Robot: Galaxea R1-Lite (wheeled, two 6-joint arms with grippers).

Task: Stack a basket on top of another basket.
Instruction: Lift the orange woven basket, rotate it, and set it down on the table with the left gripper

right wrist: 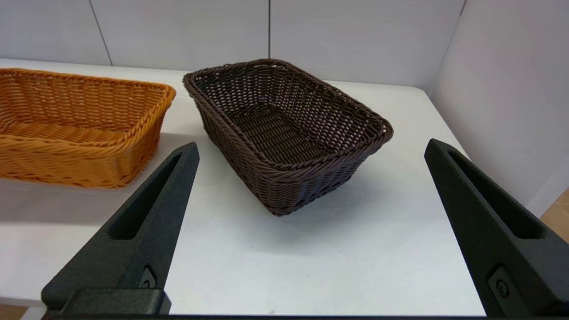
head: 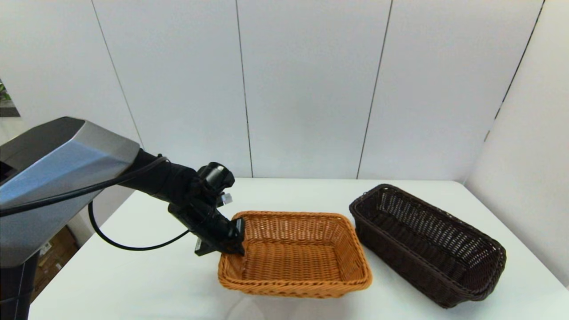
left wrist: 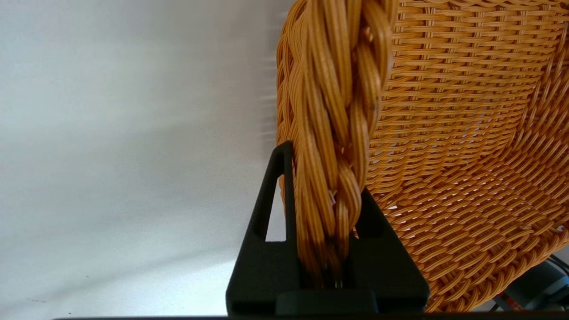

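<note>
The orange-tan basket (head: 298, 255) sits on the white table, near the centre. My left gripper (head: 238, 238) is shut on the braided rim of its left short end. In the left wrist view the braid runs down between the two fingers of the left gripper (left wrist: 326, 178), with the orange weave (left wrist: 466, 133) beside it. The dark brown basket (head: 426, 242) stands apart to the right, turned at an angle, and nothing touches it. In the right wrist view my right gripper (right wrist: 311, 144) hangs open off the table's near edge, facing the dark basket (right wrist: 284, 133), with the orange one (right wrist: 75, 129) to its side.
The white table (head: 146, 275) is backed by pale wall panels (head: 306, 89), with a side wall (head: 529, 146) close to the dark basket. A black cable (head: 133, 246) loops under my left arm. Cardboard boxes (head: 51, 258) lie on the floor beyond the table's left edge.
</note>
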